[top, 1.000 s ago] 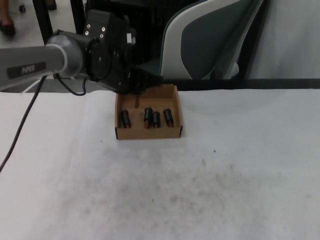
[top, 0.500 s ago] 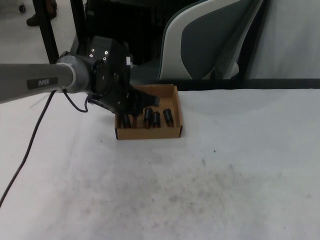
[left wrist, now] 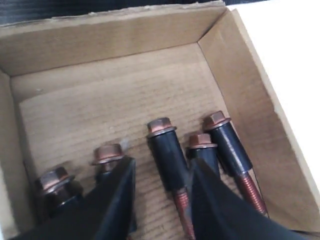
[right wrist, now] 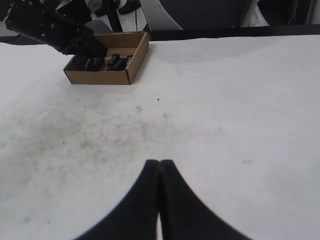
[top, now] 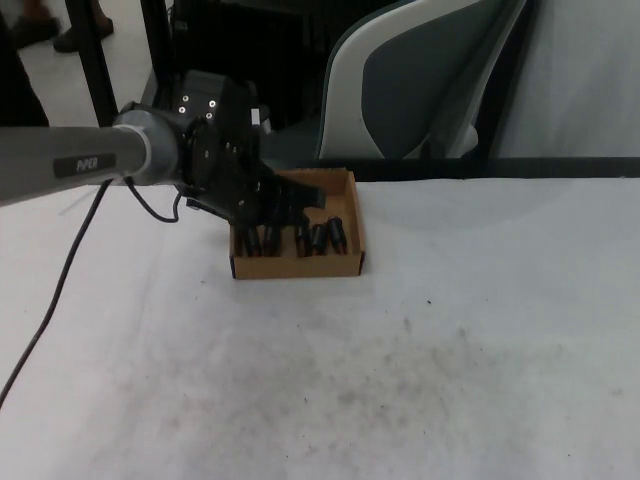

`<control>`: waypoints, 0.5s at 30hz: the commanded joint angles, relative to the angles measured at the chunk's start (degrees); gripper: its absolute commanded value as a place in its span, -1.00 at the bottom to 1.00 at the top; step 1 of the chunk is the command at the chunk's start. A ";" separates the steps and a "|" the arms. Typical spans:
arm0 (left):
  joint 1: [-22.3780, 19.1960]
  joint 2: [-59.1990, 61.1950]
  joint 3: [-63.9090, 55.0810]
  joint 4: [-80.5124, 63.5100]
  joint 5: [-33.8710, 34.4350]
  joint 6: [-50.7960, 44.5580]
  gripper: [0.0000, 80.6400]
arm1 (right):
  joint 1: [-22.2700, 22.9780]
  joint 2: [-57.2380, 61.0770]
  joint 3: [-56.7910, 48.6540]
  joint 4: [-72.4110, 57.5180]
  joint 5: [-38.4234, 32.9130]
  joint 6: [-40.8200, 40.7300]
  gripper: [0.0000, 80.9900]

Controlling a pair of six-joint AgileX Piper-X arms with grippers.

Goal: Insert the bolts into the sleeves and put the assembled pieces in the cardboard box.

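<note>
The left tool (left wrist: 163, 169) hangs low inside the cardboard box (left wrist: 125, 30), its two dark fingers (left wrist: 117, 200) spread apart and gripping nothing. One finger stands on each side of an assembled piece (left wrist: 167, 152) lying flat on the corrugated floor. Five assembled pieces rest in a loose row toward the box's near wall, their heads all turned toward its far wall. Each is a smooth black sleeve (left wrist: 229, 147) with a copper-coloured, flanged hexagonal bolt head (left wrist: 161, 126) standing out at one end. On two of them, the piece between the fingers and the one nearest the box's side wall, a rust-red threaded shank (left wrist: 249, 190) pokes out of the other end. The two pieces at the opposite end of the row are partly hidden behind a finger. The box is plain brown, shallow and open-topped, and it sits near the far edge of the white, smudged tabletop (top: 450, 350). The right tool (right wrist: 160, 167) hovers over the tabletop well apart from the box, its fingers pressed together with nothing between them.
</note>
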 commanded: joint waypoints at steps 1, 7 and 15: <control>-0.05 -2.40 -0.95 0.20 -0.31 -0.07 -0.21 | -0.23 0.29 0.12 -0.37 0.11 0.40 -0.99; -0.05 -6.15 -0.68 4.62 -3.12 3.75 -0.95 | -0.23 0.29 0.12 -0.37 0.11 0.40 -0.99; -0.05 -17.53 8.69 3.41 -3.12 4.40 -0.98 | -0.23 0.29 0.08 -0.37 2.87 -0.30 -0.99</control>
